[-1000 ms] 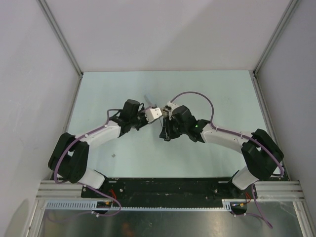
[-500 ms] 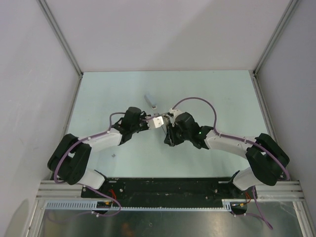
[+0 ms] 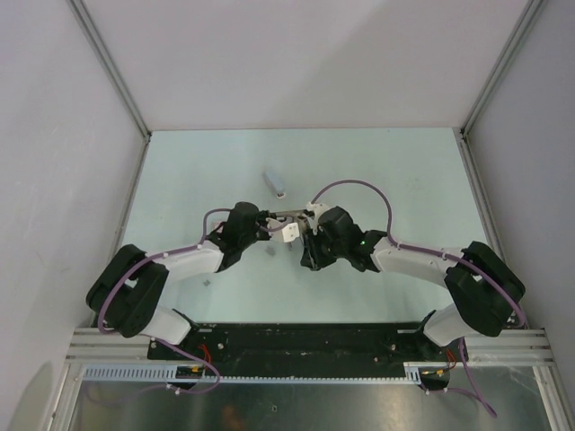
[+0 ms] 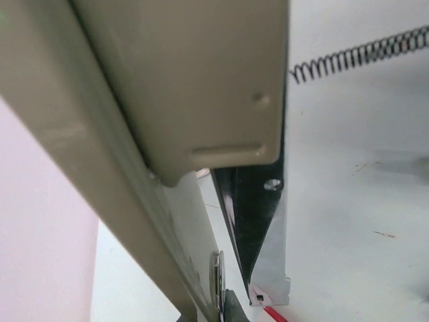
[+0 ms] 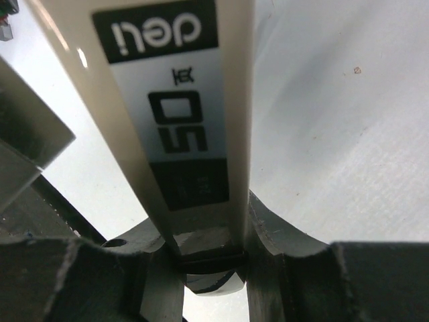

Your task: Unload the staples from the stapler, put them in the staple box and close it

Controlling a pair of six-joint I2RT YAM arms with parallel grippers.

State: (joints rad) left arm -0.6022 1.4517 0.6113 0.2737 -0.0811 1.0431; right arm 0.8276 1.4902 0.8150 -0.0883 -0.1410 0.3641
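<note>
Stapler sits between the two arms over mid-worktop. Right gripper is clamped across its narrow cream body, probably to brace it. Left gripper meets the other end, its jaws hidden; cannot tell. Left wrist view: magazine seems open, a coiled spring trailing. Label, upside down: "deli", "50". Small grey piece lies apart, farther back.

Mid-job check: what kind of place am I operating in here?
Most likely a robot test cell in a lab: plain white panel walls on aluminium frame posts box in a pale green tabletop, with a black base plate at its near edge.
</note>
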